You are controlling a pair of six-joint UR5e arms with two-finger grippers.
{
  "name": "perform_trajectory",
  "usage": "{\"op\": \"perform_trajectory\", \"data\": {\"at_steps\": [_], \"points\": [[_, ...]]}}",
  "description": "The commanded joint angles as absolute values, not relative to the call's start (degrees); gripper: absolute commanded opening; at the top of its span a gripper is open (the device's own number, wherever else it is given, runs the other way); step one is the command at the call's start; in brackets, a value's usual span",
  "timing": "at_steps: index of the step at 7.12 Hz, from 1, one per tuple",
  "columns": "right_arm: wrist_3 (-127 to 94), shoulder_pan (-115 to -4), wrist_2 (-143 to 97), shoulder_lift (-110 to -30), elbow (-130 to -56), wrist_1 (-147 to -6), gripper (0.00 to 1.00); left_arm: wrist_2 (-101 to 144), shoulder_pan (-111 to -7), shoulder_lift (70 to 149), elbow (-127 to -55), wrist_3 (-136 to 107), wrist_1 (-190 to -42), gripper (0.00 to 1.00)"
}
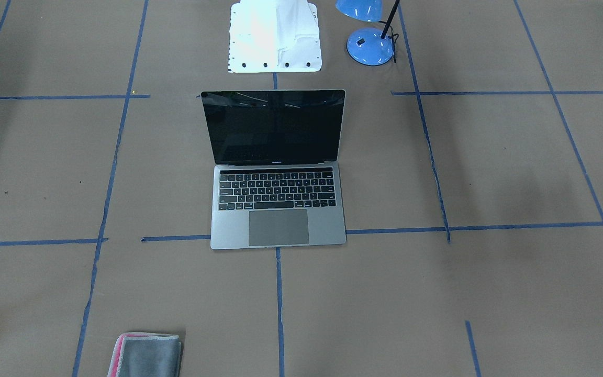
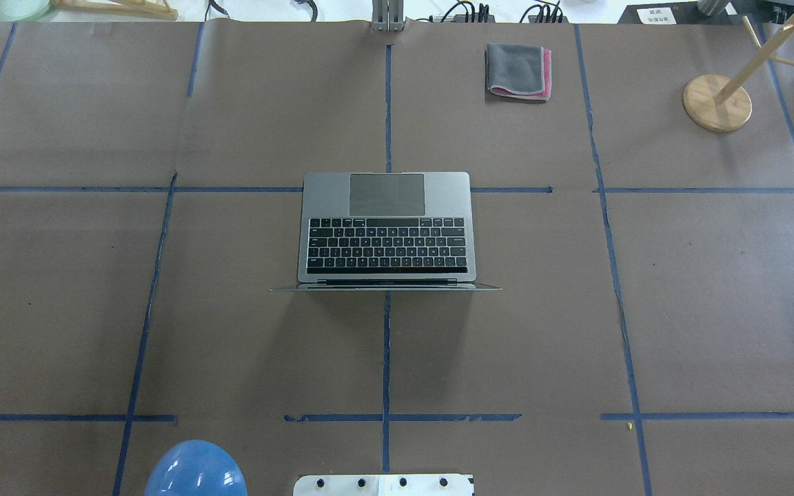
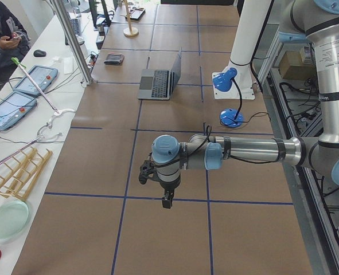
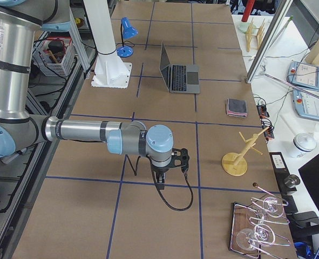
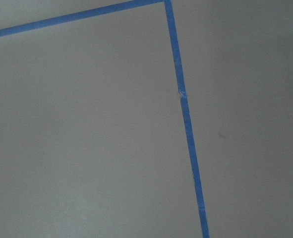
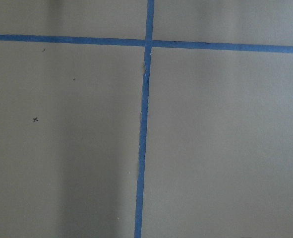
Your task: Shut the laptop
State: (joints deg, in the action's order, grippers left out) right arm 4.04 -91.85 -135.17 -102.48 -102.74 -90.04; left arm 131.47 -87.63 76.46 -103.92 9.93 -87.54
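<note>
The laptop (image 1: 278, 209) stands open in the middle of the table. Its black screen is upright and its keyboard and trackpad are bare. It also shows in the overhead view (image 2: 387, 234) and in both side views (image 3: 160, 83) (image 4: 180, 75). My left gripper (image 3: 167, 201) hangs over the table far from the laptop, toward the table's left end. My right gripper (image 4: 160, 182) hangs far off toward the right end. Both show only in the side views, so I cannot tell whether they are open or shut. The wrist views show only brown paper and blue tape.
A blue desk lamp (image 1: 369, 46) and the white robot base plate (image 1: 275, 36) stand behind the laptop's screen. A folded grey-and-pink cloth (image 2: 517, 69) lies beyond the laptop. A wooden stand (image 2: 717, 102) is at the far right. Operators' tables line the far side.
</note>
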Motion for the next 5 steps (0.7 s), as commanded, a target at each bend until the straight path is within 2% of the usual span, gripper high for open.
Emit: {"op": "perform_trajectory", "data": {"at_steps": [1, 3, 5], "points": [[4.0, -91.8, -135.2, -102.5, -102.7, -89.9, 1.0, 131.5, -87.5, 76.6, -104.5, 10.0, -87.5, 1.0], [4.0, -91.8, -135.1, -102.2, -103.2, -89.6, 1.0, 131.2, -87.4, 76.7, -105.1, 9.8, -87.6, 1.0], [3.9, -91.2, -135.0, -100.6, -104.4, -89.6, 1.0, 131.6, -87.3, 82.2, -105.8, 9.4, -88.5, 1.0]]}}
